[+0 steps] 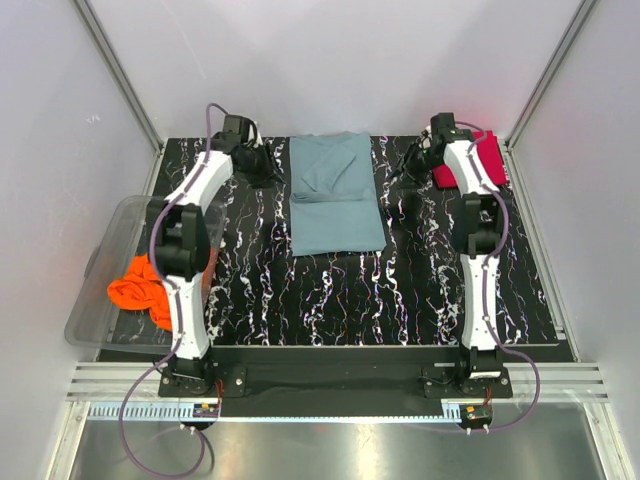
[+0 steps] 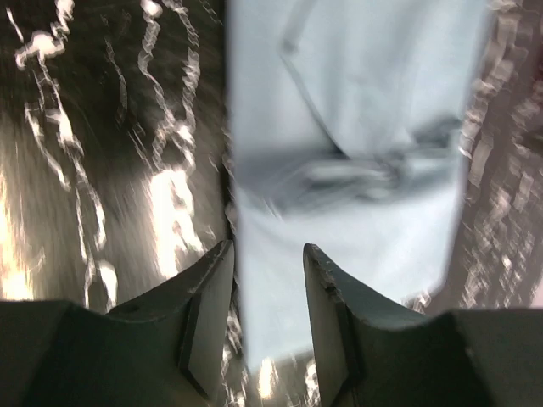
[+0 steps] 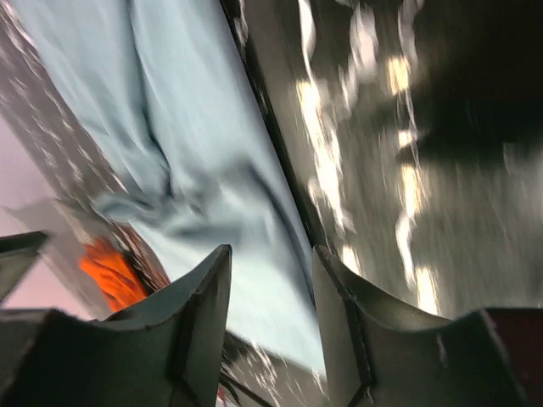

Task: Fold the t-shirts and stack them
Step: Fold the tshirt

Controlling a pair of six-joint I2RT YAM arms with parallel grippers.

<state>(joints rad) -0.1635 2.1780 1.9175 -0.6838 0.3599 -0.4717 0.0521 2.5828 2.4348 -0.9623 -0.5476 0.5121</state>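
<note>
The grey-blue t-shirt, soft creased cloth folded into a rough rectangle, lies flat at the far centre of the glossy black, white-veined table. The left gripper and right gripper flank it, jaws apart and empty. The red t-shirt, far right, appears folded. The orange t-shirt sits crumpled in the clear plastic bin.

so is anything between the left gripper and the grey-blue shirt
Nothing visible. The left gripper hangs just beside the left edge of the grey-blue shirt, jaws apart and empty, with only bare table between them.
</note>
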